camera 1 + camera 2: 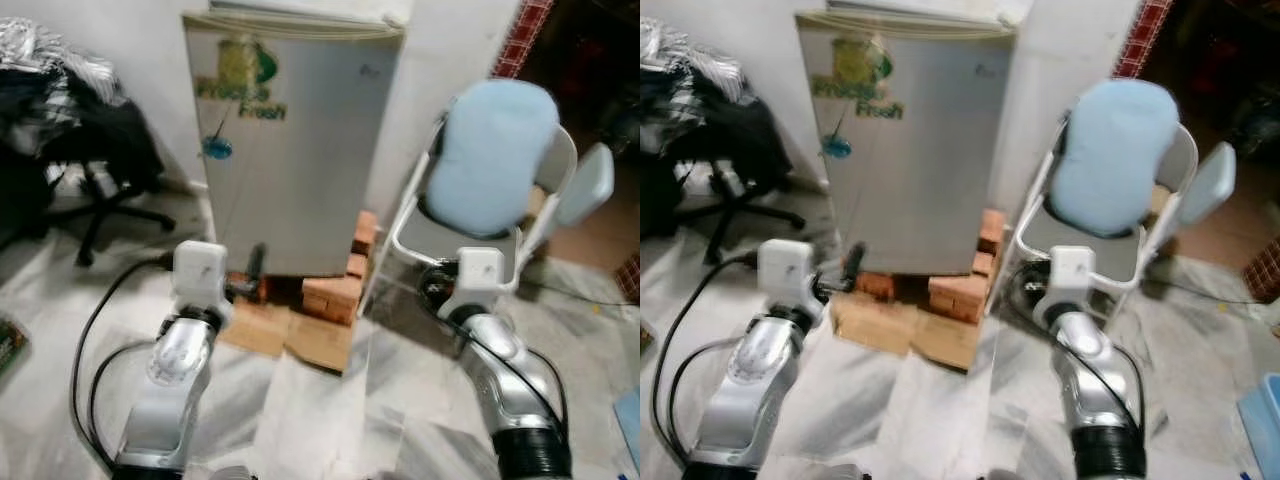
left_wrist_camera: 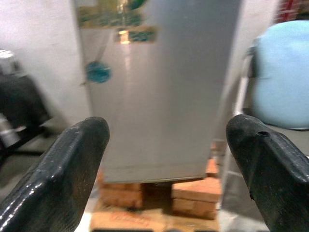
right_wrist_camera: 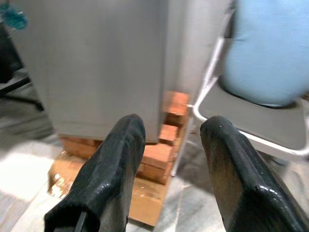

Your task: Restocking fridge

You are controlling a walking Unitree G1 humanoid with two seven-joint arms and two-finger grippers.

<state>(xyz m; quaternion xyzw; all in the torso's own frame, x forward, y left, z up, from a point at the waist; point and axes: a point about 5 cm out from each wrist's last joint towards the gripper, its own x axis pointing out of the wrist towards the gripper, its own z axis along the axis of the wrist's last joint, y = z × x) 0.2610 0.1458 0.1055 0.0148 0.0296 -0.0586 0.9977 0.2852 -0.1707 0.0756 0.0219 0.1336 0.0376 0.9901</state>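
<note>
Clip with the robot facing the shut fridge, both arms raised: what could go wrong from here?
1. The fridge stands on stacked bricks over cardboard; a hard pull on its shut door might rock it.
2. The folding chair with a blue cushion sits close beside the fridge, near the right tool; a swinging door or arm may hit it.
3. The left tool is open and holding nothing, facing a door front with no visible handle, so a grip may slip.

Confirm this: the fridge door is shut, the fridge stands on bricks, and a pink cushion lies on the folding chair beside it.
One detail is wrong: the cushion on the folding chair is light blue, not pink, as the left eye view shows. The fridge door is shut and it stands on bricks.
</note>
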